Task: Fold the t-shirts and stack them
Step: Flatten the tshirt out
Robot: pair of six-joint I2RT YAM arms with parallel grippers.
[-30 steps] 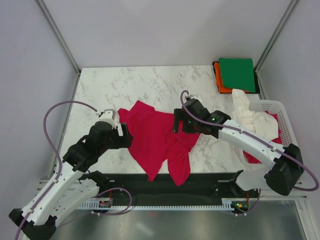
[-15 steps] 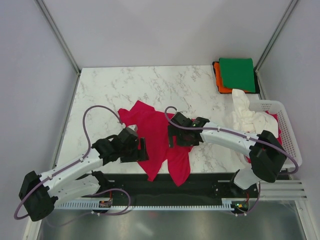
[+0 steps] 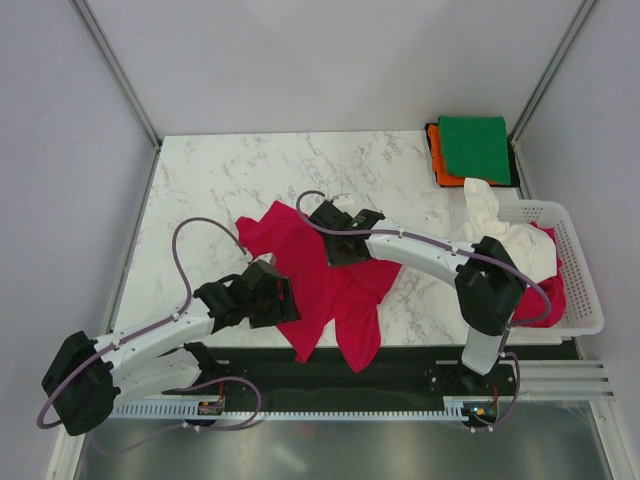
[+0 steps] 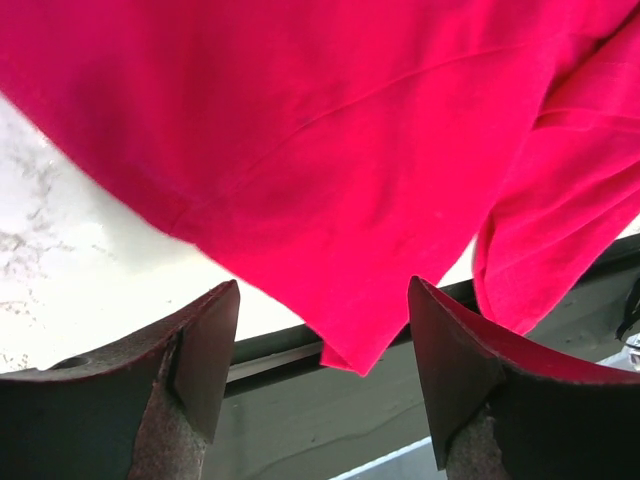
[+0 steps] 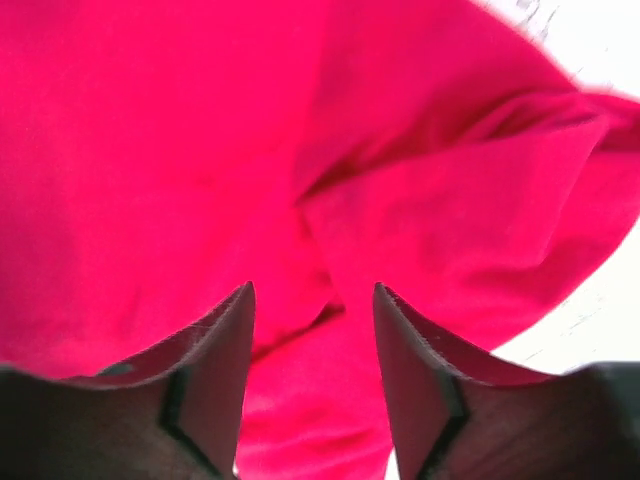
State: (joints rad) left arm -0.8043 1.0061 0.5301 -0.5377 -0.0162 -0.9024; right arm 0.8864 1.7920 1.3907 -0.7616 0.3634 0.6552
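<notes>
Left pincer point(image 4: 320, 295) low, maybe touching t-shirt point(image 4: 330, 150).

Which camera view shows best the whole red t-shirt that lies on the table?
The top external view: there the red t-shirt shows almost its whole crumpled outline. The left wrist view shows only its lower part and one corner; the right wrist view shows only close, blurred folds.

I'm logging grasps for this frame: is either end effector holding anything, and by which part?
Nothing is held. The left end effector and the right end effector both stand open at the red t-shirt, with no cloth between their fingers.
</notes>
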